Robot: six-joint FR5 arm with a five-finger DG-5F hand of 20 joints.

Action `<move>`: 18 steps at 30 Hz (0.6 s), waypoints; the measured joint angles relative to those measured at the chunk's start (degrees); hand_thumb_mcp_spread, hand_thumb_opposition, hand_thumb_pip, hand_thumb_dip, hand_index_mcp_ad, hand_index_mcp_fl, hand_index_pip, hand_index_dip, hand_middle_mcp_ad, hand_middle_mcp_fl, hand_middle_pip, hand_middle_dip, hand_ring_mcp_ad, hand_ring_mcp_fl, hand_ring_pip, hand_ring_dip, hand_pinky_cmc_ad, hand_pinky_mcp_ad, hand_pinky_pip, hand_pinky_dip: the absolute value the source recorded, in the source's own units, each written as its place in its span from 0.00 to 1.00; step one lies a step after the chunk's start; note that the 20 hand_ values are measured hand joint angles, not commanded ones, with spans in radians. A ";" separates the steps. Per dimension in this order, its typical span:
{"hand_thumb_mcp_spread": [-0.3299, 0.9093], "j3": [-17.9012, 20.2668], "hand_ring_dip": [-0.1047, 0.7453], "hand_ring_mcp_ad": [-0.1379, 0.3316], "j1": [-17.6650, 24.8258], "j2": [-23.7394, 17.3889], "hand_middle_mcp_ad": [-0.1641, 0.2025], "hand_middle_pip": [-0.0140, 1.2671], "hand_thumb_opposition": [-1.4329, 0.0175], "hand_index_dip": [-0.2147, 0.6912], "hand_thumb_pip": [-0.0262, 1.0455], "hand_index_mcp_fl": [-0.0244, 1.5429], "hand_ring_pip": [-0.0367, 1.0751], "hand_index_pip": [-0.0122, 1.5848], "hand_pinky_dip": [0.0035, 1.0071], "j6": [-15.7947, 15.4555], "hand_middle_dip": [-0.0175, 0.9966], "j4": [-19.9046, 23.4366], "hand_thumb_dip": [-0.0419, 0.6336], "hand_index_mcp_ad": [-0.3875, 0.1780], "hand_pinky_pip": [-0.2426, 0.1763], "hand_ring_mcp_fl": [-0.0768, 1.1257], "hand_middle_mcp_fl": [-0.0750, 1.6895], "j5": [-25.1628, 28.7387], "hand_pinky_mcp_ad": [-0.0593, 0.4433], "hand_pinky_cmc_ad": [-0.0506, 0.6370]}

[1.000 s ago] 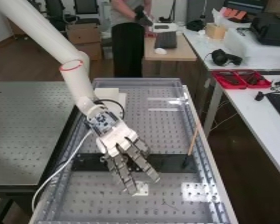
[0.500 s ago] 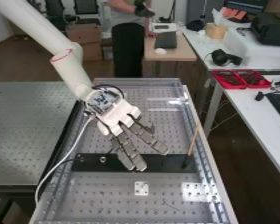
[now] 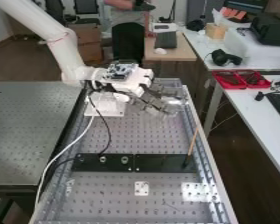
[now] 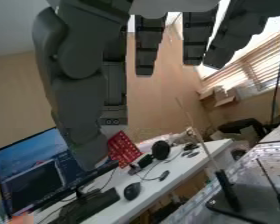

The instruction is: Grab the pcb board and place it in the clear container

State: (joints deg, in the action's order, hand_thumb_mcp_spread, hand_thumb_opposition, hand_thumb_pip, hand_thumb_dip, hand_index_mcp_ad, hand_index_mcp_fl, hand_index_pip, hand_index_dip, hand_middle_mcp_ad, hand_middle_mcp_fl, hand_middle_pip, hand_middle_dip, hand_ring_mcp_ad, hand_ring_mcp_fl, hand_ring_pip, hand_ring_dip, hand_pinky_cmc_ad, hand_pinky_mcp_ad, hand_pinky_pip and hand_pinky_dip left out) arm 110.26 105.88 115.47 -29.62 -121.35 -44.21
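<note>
My hand [image 3: 140,92] is over the bench's far half in the high view, with its blurred fingers stretched toward the right rail. In the wrist view the hand [image 4: 81,97] has straight fingers and a long thumb, with nothing visibly gripped. A small white plate with holes [image 3: 142,188] lies flat on the near half of the bench, well apart from the hand. I cannot tell which piece is the pcb board. Clear, shiny walls [image 3: 137,81] stand at the bench's far end; whether they belong to the clear container, I cannot tell.
Dark plates [image 3: 165,163] cross the bench, with a thin brown stick [image 3: 192,142] at their right end. A white block [image 3: 103,107] is below the arm. Cables hang at the left rail. Red trays [image 3: 240,79] stand on the right-hand desk.
The arm has carried the hand from the near half, over the dark plates, toward the bench's far end and turned it rightward. The small white plate has come into full view.
</note>
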 joint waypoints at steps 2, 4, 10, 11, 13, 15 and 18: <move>0.84 -0.03 0.19 0.75 0.34 -0.36 0.42 0.11 0.37 0.52 0.37 0.51 0.11 0.75 0.19 0.83 0.18 -1.11 0.36 0.42 0.44 0.12 0.12 -1.40 0.49 0.55; 0.84 -0.15 0.19 0.75 0.76 -0.54 0.42 0.11 0.37 0.52 0.37 0.51 0.11 0.75 0.19 1.77 0.18 -2.23 0.36 0.42 0.43 0.12 0.12 -2.91 0.49 0.55; 0.83 -1.39 0.19 0.74 1.45 -0.04 0.42 0.11 0.37 0.52 0.37 0.52 0.11 0.74 0.19 4.81 0.19 -5.36 0.36 0.42 0.44 0.13 0.12 -6.37 0.49 0.55; 0.83 -1.73 0.19 0.74 1.58 0.20 0.42 0.11 0.37 0.52 0.37 0.52 0.11 0.74 0.19 5.46 0.19 -5.98 0.36 0.42 0.45 0.13 0.12 -7.18 0.49 0.55; 0.83 -2.61 0.19 0.74 1.85 0.83 0.42 0.11 0.37 0.52 0.37 0.52 0.11 0.74 0.19 6.81 0.19 -7.14 0.36 0.42 0.46 0.13 0.12 -9.02 0.49 0.55; 0.83 -3.38 0.19 0.74 2.04 1.37 0.42 0.11 0.37 0.52 0.37 0.52 0.12 0.74 0.19 7.72 0.18 -7.98 0.36 0.42 0.46 0.13 0.13 -10.44 0.48 0.55; 0.83 -4.78 0.19 0.74 2.28 2.38 0.42 0.11 0.37 0.52 0.37 0.52 0.12 0.74 0.19 9.18 0.19 -9.18 0.36 0.42 0.47 0.13 0.13 -12.89 0.48 0.55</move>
State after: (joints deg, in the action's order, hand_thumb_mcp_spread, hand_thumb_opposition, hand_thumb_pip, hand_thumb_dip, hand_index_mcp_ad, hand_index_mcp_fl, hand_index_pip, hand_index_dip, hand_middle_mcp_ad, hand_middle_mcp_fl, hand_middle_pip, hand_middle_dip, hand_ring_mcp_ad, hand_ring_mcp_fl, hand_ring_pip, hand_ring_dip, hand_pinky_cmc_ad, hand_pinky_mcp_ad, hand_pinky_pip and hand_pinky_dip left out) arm 105.48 108.16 117.86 -20.44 -130.53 -57.09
